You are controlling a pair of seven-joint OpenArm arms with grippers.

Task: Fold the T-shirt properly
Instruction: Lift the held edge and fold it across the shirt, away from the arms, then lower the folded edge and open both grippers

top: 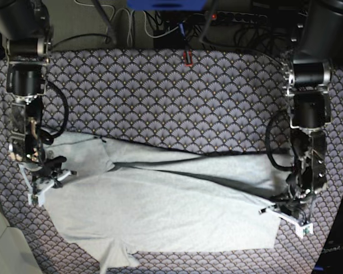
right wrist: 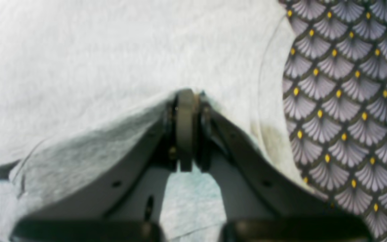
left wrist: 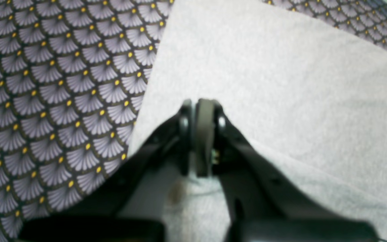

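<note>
The left gripper is pressed shut on a fold of the large, plain light grey, soft cotton T-shirt; in its wrist view the black fingers meet at a grey pad, and cloth drapes over the right-hand finger and lies below between the two. The right gripper is likewise clamped tight on the shirt, a ridge of grey fabric rising from its tip and running off to its left.

From the base view, each gripper holds one end of the garment: the right gripper at that view's left edge of the shirt, the left gripper at the right edge. Between them the shirt spreads wide across the table, partly doubled over, with long diagonal creases running from one arm toward the other. Its near hem is fairly straight, and a small flap sticks out at the bottom left. No lettering shows on the side facing up.

Beyond the shirt on every side lies the purple-grey fan-patterned tablecloth with small yellow dots. Just outside each gripper the shirt's edge gives way to bare cloth: to the left of the left gripper, to the right of the right one. The broadest open stretch is on the far side of the shirt, toward the arm bases, where dark cables run along the back of the table.
</note>
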